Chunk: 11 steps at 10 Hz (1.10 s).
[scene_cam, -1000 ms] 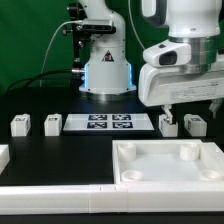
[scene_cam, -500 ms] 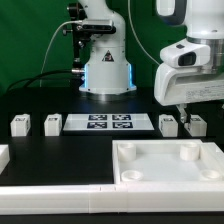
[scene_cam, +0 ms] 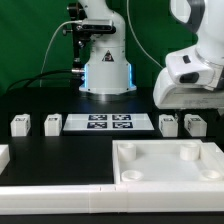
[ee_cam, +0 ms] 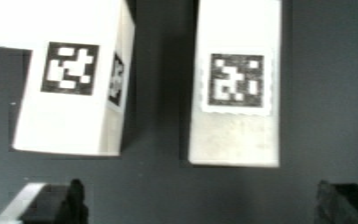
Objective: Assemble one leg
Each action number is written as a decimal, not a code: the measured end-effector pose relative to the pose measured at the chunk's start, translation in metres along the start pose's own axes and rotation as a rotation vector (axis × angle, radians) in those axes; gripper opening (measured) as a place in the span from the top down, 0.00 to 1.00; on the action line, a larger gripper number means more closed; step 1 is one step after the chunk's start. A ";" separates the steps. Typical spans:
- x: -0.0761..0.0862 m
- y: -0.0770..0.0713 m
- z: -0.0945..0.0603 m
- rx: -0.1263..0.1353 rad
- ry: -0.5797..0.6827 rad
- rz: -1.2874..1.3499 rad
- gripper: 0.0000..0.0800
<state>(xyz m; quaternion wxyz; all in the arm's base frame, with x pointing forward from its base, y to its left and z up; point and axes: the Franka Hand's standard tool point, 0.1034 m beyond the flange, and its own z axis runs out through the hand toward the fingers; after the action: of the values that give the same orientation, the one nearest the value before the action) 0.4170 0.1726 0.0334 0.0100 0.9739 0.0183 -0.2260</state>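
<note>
Four small white legs with tags stand in a row on the black table. Two are at the exterior view's left [scene_cam: 20, 125] [scene_cam: 51, 124] and two at its right [scene_cam: 168, 124] [scene_cam: 196, 124]. My gripper [scene_cam: 192, 104] hovers above the right pair. In the wrist view it [ee_cam: 197, 200] is open and empty, with dark fingertips [ee_cam: 51, 200] wide apart. Both right legs lie below it in that view, one [ee_cam: 73, 80] off to the side and the other [ee_cam: 238, 90] nearer the middle. It touches neither.
The marker board [scene_cam: 110, 123] lies between the two pairs of legs. The large white tray-like piece with round corner sockets [scene_cam: 128, 150] sits in front at the exterior view's right. Another white part [scene_cam: 3, 155] shows at the left edge. The robot base [scene_cam: 105, 65] stands behind.
The arm has moved toward the exterior view's right and slightly down, still above the right pair of legs. The legs have not moved.
</note>
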 end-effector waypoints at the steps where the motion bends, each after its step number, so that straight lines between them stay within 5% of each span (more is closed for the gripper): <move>1: -0.003 -0.001 0.002 -0.002 -0.005 0.020 0.19; 5: -0.003 -0.003 0.004 -0.002 0.003 0.012 0.19; 8: -0.010 -0.021 0.012 -0.006 0.016 -0.028 0.19; 11: -0.011 -0.018 0.014 -0.013 -0.024 -0.031 0.19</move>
<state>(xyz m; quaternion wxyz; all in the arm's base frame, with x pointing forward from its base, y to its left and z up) 0.4001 0.1903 0.0259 0.0132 0.9706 0.0348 -0.2377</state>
